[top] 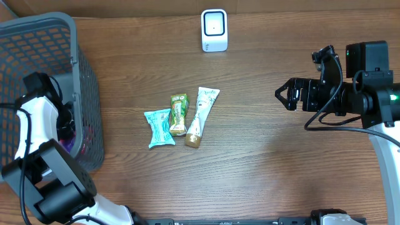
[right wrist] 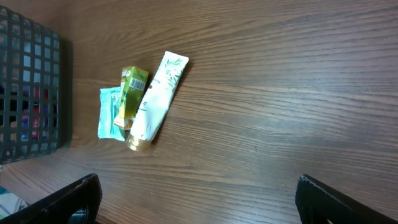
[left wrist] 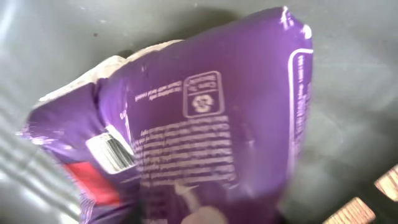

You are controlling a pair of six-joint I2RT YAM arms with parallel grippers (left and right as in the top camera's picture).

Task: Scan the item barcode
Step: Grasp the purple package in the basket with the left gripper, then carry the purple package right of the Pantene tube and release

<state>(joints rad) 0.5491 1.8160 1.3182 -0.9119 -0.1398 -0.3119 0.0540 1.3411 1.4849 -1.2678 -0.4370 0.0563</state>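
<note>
Grey basket (top: 78, 69) at the left of the table (top: 262, 175) holds the purple packet (left wrist: 211, 124); we see its long axis run roughly left to right in the left wrist view, crimped end leftward. Its white small print is too blurred to read; a barcode label (left wrist: 112, 152) sits lower left. Left gripper (top: 67, 128): we cannot tell whether its fingers grip. Right gripper (top: 286, 95) hangs wide open, well apart from the scanner (top: 214, 30)

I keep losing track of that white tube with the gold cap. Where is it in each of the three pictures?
Overhead: white tube near the picture's middle, rightmost of three items.
Left wrist: not in it; a purple packet fills the picture.
Right wrist: left of centre, upper half.
Shared landmark, those two views: the green packet just left of it.
</note>
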